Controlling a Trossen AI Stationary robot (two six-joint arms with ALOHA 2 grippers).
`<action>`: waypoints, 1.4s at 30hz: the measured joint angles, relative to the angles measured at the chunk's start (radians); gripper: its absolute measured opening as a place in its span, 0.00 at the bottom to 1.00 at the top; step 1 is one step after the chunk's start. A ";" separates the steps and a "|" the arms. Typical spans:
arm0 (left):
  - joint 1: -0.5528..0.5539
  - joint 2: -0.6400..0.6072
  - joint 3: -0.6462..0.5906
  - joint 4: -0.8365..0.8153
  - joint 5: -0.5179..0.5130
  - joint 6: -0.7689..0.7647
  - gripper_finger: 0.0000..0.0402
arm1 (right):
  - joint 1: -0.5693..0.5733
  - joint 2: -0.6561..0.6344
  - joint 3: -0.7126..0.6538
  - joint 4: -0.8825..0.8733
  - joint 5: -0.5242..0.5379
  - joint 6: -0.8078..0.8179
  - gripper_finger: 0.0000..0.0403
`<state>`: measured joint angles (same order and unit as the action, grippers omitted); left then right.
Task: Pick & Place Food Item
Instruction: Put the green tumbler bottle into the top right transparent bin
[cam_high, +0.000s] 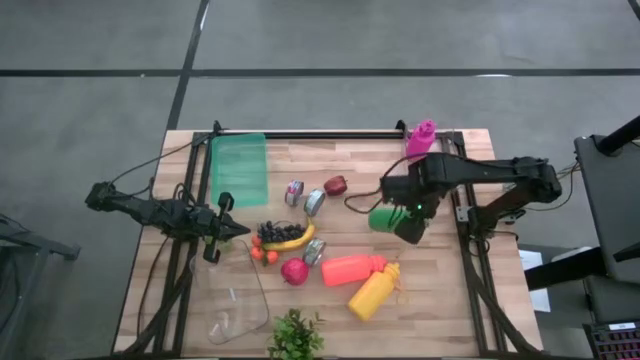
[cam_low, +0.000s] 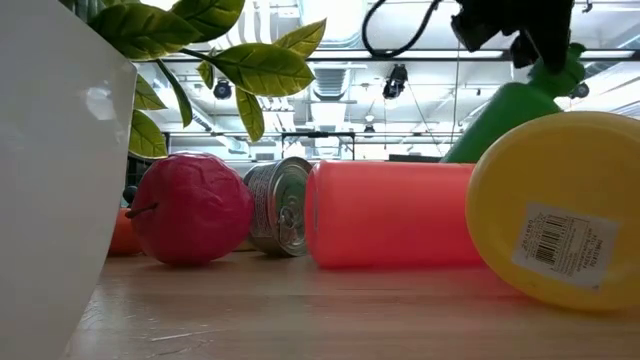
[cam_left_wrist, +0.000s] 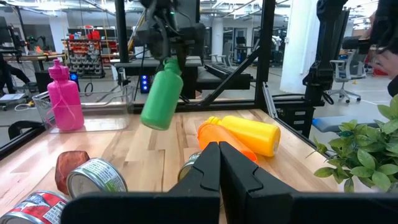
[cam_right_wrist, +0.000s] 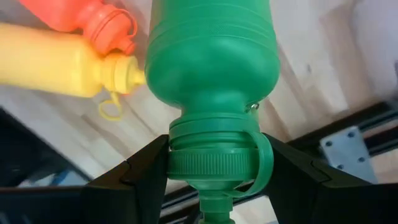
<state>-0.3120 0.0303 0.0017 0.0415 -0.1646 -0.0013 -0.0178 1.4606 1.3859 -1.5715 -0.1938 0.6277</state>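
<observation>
Right tool clamped on green bottle neck, lifted off counter; placement pending. Left tool clenched empty, waiting.

Bright plastics on pale striped wood.
The green bottle hangs from the black right gripper; a pink bottle, an orange-red bottle and a yellow bottle with a white barcode label lie around. A red apple, silver cans, a yellow banana, dark grapes, a translucent green board and a leafy green plant share the blond-wood surface.
</observation>
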 joint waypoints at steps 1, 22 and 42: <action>0.000 0.000 0.000 0.000 0.000 0.000 0.00 | -0.018 -0.006 -0.010 -0.001 -0.003 0.000 0.53; 0.000 0.000 0.000 0.000 0.000 0.000 0.00 | -0.206 -0.121 -0.071 0.001 -0.282 0.129 0.53; 0.000 0.000 0.000 0.000 0.000 0.000 0.00 | -0.206 -0.365 -0.304 0.001 -0.579 0.527 0.53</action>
<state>-0.3119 0.0303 0.0018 0.0414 -0.1646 -0.0013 -0.2237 1.0960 1.0821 -1.5709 -0.7727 1.1545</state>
